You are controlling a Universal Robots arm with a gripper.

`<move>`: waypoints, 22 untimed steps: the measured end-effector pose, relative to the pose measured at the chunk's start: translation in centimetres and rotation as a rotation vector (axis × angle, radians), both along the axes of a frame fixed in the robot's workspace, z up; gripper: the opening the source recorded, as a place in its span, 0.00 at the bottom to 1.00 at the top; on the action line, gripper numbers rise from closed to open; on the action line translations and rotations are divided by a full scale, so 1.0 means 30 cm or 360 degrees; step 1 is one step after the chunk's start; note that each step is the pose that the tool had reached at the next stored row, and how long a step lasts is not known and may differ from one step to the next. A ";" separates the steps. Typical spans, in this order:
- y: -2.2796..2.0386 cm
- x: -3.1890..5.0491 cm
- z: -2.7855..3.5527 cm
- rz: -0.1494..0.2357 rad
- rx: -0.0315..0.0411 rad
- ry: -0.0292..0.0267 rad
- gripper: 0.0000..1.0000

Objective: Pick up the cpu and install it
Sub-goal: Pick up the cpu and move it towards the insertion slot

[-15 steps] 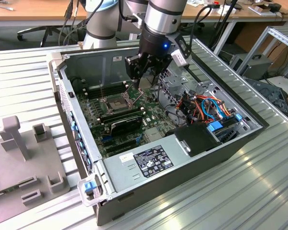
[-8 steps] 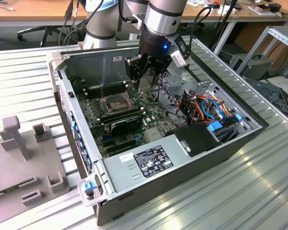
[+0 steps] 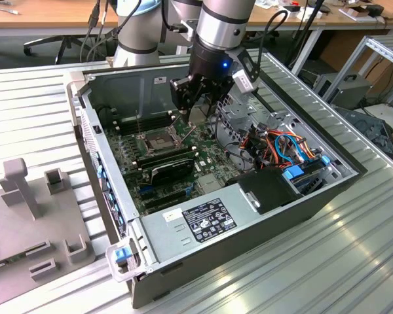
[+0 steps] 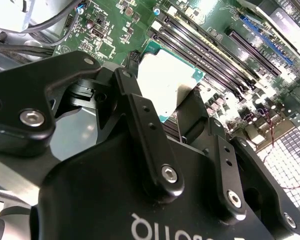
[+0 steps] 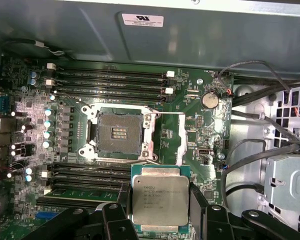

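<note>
The cpu (image 5: 159,201), a flat square chip with a dull silver top, sits between the two black fingers of my gripper (image 5: 160,196), which is shut on its side edges. In the second wrist view the cpu (image 4: 166,80) shows bright between the fingers (image 4: 140,107). In the exterior view my gripper (image 3: 198,108) hangs inside the open computer case, above the motherboard (image 3: 209,163). The dark square socket (image 5: 121,135) lies uncovered with its metal frame around it, a short way off from the held chip. The socket (image 3: 158,139) is toward the exterior view's left of the gripper.
Long black memory slots (image 5: 110,80) flank the socket on both sides. Cables (image 3: 281,147) and a metal drive cage (image 5: 290,185) fill one end of the case. A labelled power supply (image 3: 203,219) lies along the near wall. A grey fixture (image 3: 26,216) stands at the exterior view's left.
</note>
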State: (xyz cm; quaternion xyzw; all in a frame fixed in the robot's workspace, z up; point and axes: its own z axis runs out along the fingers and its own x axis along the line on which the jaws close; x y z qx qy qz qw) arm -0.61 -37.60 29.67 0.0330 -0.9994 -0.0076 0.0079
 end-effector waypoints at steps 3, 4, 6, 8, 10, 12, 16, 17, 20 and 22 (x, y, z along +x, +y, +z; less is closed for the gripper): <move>0.000 -0.001 -0.002 0.0000 0.0000 0.00000 0.55; 0.000 -0.001 -0.003 0.0000 0.0000 0.00000 0.55; 0.001 -0.001 -0.004 0.0000 0.0000 -0.00001 0.55; 0.002 -0.003 -0.005 0.0000 0.0000 -0.00001 0.55; 0.002 -0.004 -0.006 0.0000 0.0000 0.00000 0.55; 0.003 -0.005 -0.008 0.0000 0.0000 0.00000 0.55; 0.003 -0.006 -0.011 0.0000 0.0000 0.00000 0.55; 0.003 -0.006 -0.011 0.0000 0.0000 0.00000 0.55; 0.004 -0.007 -0.015 0.0000 0.0000 0.00000 0.55; 0.006 -0.007 -0.017 0.0000 0.0000 -0.00002 0.55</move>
